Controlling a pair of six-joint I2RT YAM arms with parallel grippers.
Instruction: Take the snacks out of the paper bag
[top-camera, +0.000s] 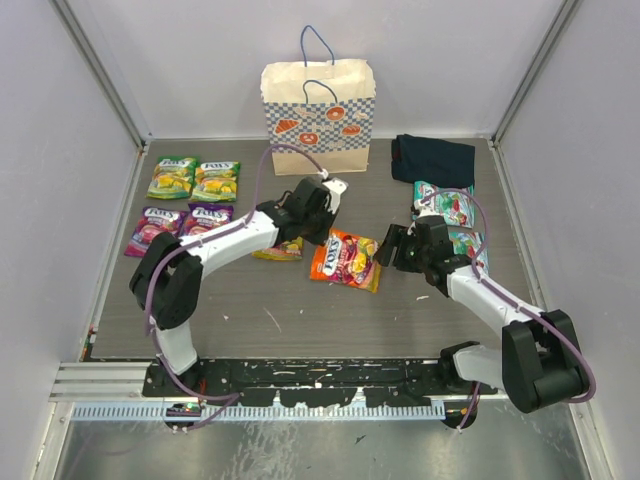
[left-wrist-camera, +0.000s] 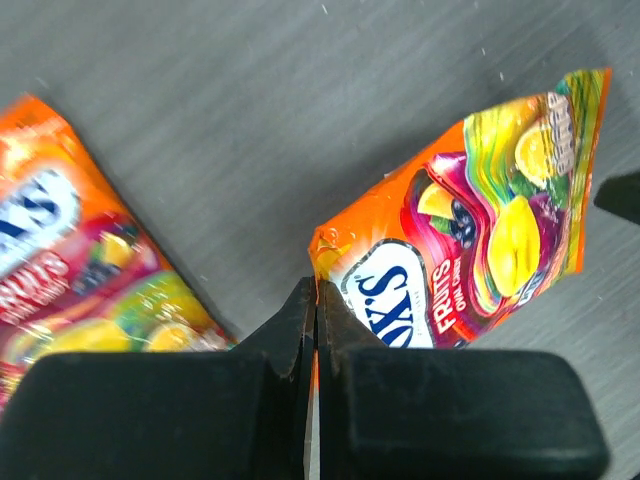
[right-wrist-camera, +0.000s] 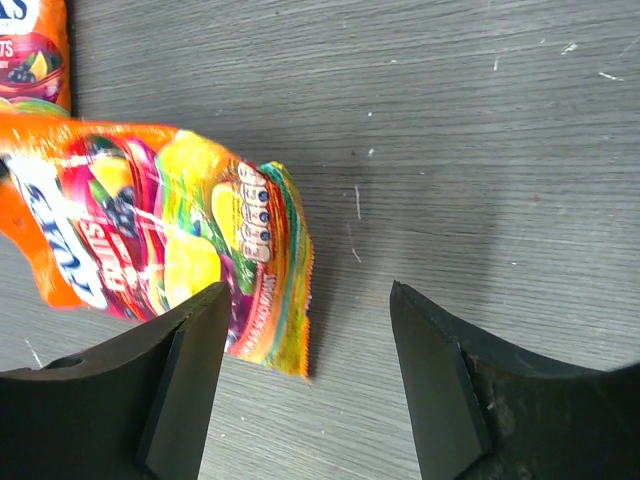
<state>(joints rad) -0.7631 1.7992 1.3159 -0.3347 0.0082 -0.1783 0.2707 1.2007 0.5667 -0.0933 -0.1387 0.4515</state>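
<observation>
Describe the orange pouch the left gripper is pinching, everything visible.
The orange pouch is a flat, glossy, foil-like packet with a white logo, "FRUITS" lettering, pictures of lemons and dark berries, and crimped edges. The left gripper is shut on one corner of it. It sits tilted over the middle of the grey table, and its free end looks raised, with a shadow under it. A second orange pouch lies apart from it.

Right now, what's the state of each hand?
Left hand: closed, pinching the corner of an orange pouch.
Right hand: open, holding nothing.
</observation>
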